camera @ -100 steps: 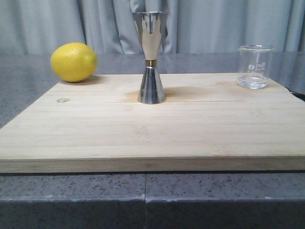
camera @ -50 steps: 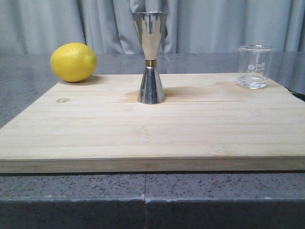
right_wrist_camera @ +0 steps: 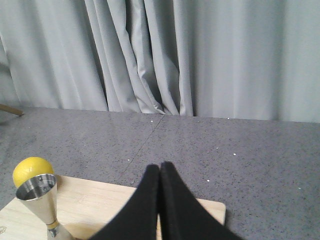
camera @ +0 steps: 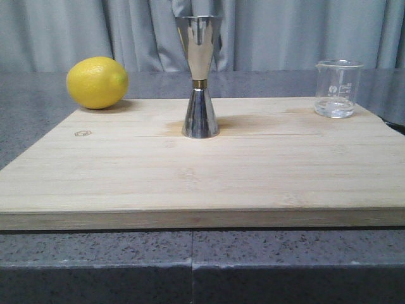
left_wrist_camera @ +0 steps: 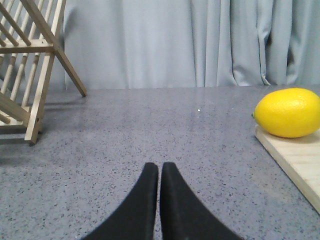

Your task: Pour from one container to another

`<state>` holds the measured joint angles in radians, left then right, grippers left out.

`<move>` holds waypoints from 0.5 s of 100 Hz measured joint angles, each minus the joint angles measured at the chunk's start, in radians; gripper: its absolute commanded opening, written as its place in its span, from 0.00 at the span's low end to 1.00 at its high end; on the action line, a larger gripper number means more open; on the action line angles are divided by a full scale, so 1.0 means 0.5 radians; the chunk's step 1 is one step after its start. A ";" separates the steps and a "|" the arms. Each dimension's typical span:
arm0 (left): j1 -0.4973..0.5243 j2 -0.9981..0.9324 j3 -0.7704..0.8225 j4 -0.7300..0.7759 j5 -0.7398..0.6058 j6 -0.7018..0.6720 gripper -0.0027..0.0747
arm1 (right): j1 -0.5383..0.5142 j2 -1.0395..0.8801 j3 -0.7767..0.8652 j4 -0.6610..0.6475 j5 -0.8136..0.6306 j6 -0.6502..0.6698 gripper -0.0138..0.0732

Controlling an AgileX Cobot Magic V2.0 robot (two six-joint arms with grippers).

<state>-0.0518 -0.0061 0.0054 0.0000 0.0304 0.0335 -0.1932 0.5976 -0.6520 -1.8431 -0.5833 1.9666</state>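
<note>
A small clear glass beaker (camera: 337, 88) with a little clear liquid stands upright at the far right of the wooden board (camera: 202, 171). The steel hourglass jigger (camera: 200, 76) with a brass waist band stands upright at the board's back middle; its open top also shows in the right wrist view as the jigger (right_wrist_camera: 40, 197). My left gripper (left_wrist_camera: 159, 166) is shut with nothing in it, over grey counter to the left of the board. My right gripper (right_wrist_camera: 160, 166) is shut and empty, high up and short of the board's far right corner. Neither gripper shows in the front view. The beaker is hidden in both wrist views.
A yellow lemon (camera: 97, 82) lies at the board's far left corner, also seen as the lemon (left_wrist_camera: 288, 112). A wooden dish rack (left_wrist_camera: 30, 65) stands on the grey counter (left_wrist_camera: 150, 130) farther left. Grey curtains (right_wrist_camera: 165, 55) hang behind the counter.
</note>
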 measured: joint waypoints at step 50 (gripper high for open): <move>0.000 0.000 0.000 -0.022 -0.009 0.001 0.01 | 0.000 0.000 0.000 0.000 0.000 0.000 0.08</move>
<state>-0.0518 -0.0061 0.0054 -0.0112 0.0257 0.0339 -0.1932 0.5976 -0.6520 -1.8431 -0.5833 1.9666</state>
